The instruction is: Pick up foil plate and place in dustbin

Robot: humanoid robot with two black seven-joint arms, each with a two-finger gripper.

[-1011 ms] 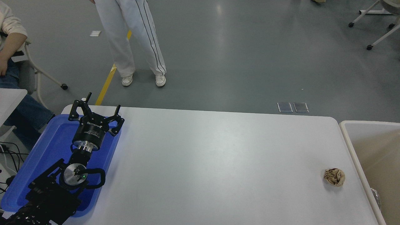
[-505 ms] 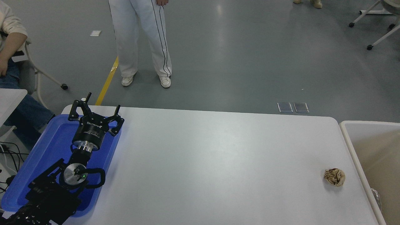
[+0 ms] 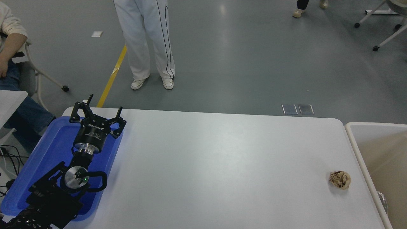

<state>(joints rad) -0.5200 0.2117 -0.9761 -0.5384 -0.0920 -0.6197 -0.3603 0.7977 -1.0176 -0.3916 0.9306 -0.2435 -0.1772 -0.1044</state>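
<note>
White worktop (image 3: 216, 165), rounded corners, matte with a soft glare band across the middle. Mostly bare surface.

Left arm parked at lower left, over the blue tray (image 3: 47, 152) that sits on the worktop's left end and overhangs its left edge. Left end effector (image 3: 97, 111) points away from the camera, fingers spread apart, nothing between them. Right arm and its end effector are out of frame.

Crumpled brown paper ball (image 3: 340, 180) lies on the worktop near the right edge, just beside the dustbin (image 3: 353, 140) but not touching it. Dustbin stands off the worktop's right end: thick cream-white rim, beige-tan inside, cut off by the frame's right edge.

Foil plate (image 3: 382, 200): only a small silvery crinkled sliver shows, inside the dustbin against its near-left wall, low at the right of the frame. Rest of it is hidden by the rim and the frame edge, so can't tell how it lies.

Room: grey glossy floor with light reflections, a yellow line (image 3: 113, 76) running diagonally toward the worktop's far-left corner, two small clear rectangular plates (image 3: 298, 109) on the floor just past the far edge. Person in white trousers (image 3: 149, 41) with dark side stripes and white shoes stands beyond the far side. A second person (image 3: 12, 63) sits at upper left on a wheeled chair, light sleeve, jeans. White wheeled frame legs (image 3: 381, 28) at upper right. Another pair of feet at the top edge.
</note>
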